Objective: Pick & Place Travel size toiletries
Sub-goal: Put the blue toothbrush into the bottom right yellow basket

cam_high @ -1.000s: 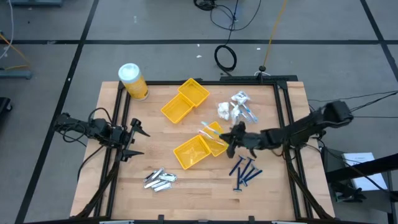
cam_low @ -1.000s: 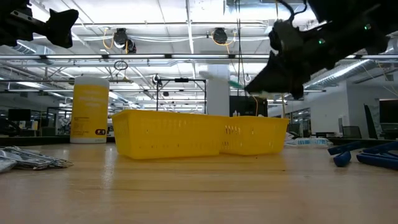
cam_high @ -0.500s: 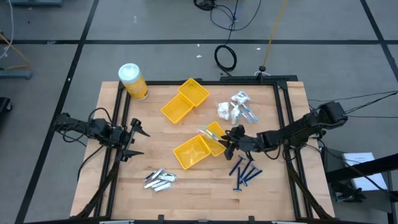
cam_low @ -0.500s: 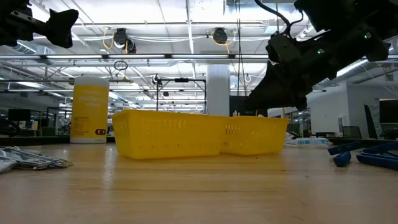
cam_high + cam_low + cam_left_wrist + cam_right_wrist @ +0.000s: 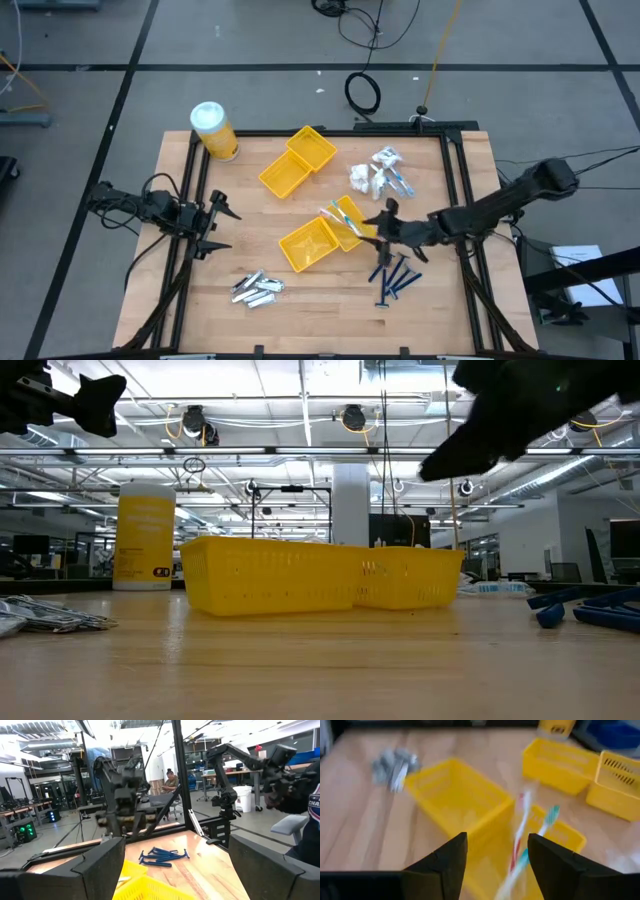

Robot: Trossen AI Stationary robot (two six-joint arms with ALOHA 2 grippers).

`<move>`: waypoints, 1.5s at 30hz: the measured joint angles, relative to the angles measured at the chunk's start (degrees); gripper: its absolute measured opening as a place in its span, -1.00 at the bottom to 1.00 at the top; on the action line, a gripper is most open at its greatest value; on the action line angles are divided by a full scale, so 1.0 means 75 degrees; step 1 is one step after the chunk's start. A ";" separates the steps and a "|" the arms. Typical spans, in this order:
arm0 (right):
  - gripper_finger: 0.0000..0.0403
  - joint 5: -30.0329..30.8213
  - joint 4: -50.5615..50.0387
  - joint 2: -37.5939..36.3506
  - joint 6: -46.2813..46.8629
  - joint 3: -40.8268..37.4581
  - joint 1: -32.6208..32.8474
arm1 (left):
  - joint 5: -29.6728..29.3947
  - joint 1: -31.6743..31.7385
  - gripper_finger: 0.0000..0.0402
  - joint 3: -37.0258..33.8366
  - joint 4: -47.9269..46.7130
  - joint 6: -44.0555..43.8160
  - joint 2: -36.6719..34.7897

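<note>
Slim pale sticks in clear wrap lie across the small yellow tray; in the right wrist view their red and teal ends stick out over its rim. My right gripper hovers open just right of that tray, nothing between its fingers. Dark-blue razor sticks lie on the table below it. Silver-grey tubes lie near the front, white packets at the back. My left gripper waits open at the table's left edge.
A larger yellow tray adjoins the small one on its left. Two more yellow trays stand toward the back. A yellow jar with a white lid is at the back left corner. A black frame rims the table.
My right gripper has opened and let go of the pale sticks, which now rest in the small tray. It has then risen and drawn back toward the table's right edge, rolling its wrist somewhat.
</note>
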 joint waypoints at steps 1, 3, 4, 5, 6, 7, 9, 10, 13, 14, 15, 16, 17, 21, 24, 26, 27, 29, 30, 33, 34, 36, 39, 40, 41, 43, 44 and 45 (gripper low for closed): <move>-0.05 0.0107 -0.1060 -0.0155 0.0328 0.0312 0.0218 | -0.0002 0.0001 0.74 0.0000 0.0000 0.0000 -0.0003; -0.07 0.0093 -0.2800 -0.0257 0.1323 0.0857 0.0643 | 0.0001 0.0001 0.74 0.0000 -0.0017 0.0000 0.0000; -0.07 0.0042 -0.3446 -0.0243 0.1799 0.1026 0.0843 | 0.0001 0.0001 0.74 0.0000 -0.0011 0.0000 0.0000; -0.08 -0.0083 -0.3963 -0.0216 0.2226 0.1118 0.1050 | -0.0001 -0.0001 0.74 0.0001 -0.0009 0.0000 -0.0003; -0.09 -0.0107 -0.4288 -0.0170 0.2588 0.1131 0.1213 | -0.0002 0.0001 0.74 0.0000 -0.0014 0.0000 -0.0002; -0.09 -0.0069 -0.4589 -0.0099 0.2908 0.1128 0.1344 | -0.0002 -0.0002 0.74 0.0000 -0.0015 0.0000 0.0000; -0.12 0.0234 -0.5200 0.0031 0.3729 0.1075 0.1445 | -0.0002 -0.0001 0.74 0.0000 -0.0008 0.0000 -0.0002; -0.13 0.0376 -0.5528 0.0068 0.4224 0.1041 0.1425 | 0.0000 0.0000 0.74 0.0002 -0.0013 0.0000 0.0000; -0.17 0.0913 -0.6285 0.0089 0.5219 0.0888 0.1214 | -0.0001 0.0000 0.74 0.0000 -0.0011 0.0000 -0.0003; -0.18 0.1179 -0.6453 0.0071 0.5430 0.0840 0.1116 | 0.0000 -0.0001 0.74 0.0000 -0.0012 0.0000 -0.0001; -0.19 0.1421 -0.6604 0.0045 0.5598 0.0795 0.0991 | -0.0001 0.0001 0.74 0.0000 -0.0011 0.0000 0.0000; -0.20 0.1699 -0.6759 0.0019 0.5671 0.0758 0.0847 | -0.0002 -0.0002 0.74 0.0000 -0.0009 0.0000 0.0000; -0.21 0.1935 -0.6884 -0.0012 0.5719 0.0706 0.0670 | -0.0002 -0.0002 0.74 0.0000 -0.0012 0.0000 0.0000; -0.25 0.2217 -0.6953 -0.0179 0.5256 0.0447 -0.0544 | -0.0001 0.0001 0.74 0.0000 -0.0012 0.0000 0.0000; -0.28 0.1306 -0.6109 -0.0190 0.3832 0.0082 -0.1741 | -0.0002 0.0001 0.74 0.0003 -0.0014 0.0000 0.0000; -0.30 0.0580 -0.5171 -0.0185 0.2694 -0.0256 -0.2503 | -0.0002 -0.0002 0.74 0.0000 -0.0012 0.0000 -0.0003; -0.31 0.0193 -0.4647 -0.0187 0.2186 -0.0426 -0.2888 | -0.0001 -0.0002 0.74 0.0000 -0.0015 0.0000 -0.0001; -0.31 -0.0513 -0.3843 -0.0184 0.1465 -0.0699 -0.3623 | -0.0002 0.0001 0.74 0.0001 -0.0015 0.0000 -0.0001; -0.31 -0.0704 -0.3608 -0.0184 0.1254 -0.0779 -0.3965 | -0.0002 -0.0002 0.74 0.0000 -0.0015 0.0000 -0.0002; -0.30 -0.1085 -0.3295 -0.0187 0.0776 -0.0864 -0.4784 | 0.0001 -0.0002 0.74 0.0000 -0.0016 0.0000 -0.0003; -0.30 -0.1183 -0.3239 -0.0187 0.0617 -0.0866 -0.4985 | -0.0001 0.0001 0.74 0.0000 -0.0017 0.0000 -0.0002; -0.30 -0.1563 -0.3063 -0.0187 0.0286 -0.0866 -0.5352 | -0.0002 0.0001 0.74 0.0000 -0.0017 0.0000 -0.0002; -0.30 -0.2372 -0.2736 -0.0182 -0.0011 -0.0866 -0.5774 | -0.0002 0.0001 0.74 0.0000 -0.0020 0.0000 0.0000; -0.30 -0.2541 -0.2627 -0.0166 -0.0043 -0.0866 -0.5861 | 0.0001 0.0001 0.74 0.0000 -0.0023 0.0000 0.0000; -0.30 -0.2628 -0.2562 -0.0145 -0.0086 -0.0866 -0.5932 | -0.0001 -0.0001 0.74 0.0000 -0.0021 0.0000 0.0000; -0.30 -0.2668 -0.2598 -0.0077 -0.0258 -0.0866 -0.6074 | -0.0002 0.0000 0.74 0.0000 -0.0023 0.0000 -0.0001; -0.30 -0.2665 -0.2621 -0.0013 -0.0325 -0.0866 -0.6141 | -0.0002 -0.0001 0.74 0.0000 -0.0023 0.0000 0.0000; -0.30 -0.2668 -0.2644 0.0048 -0.0352 -0.0866 -0.6196 | -0.0002 0.0001 0.74 0.0000 -0.0023 0.0000 -0.0003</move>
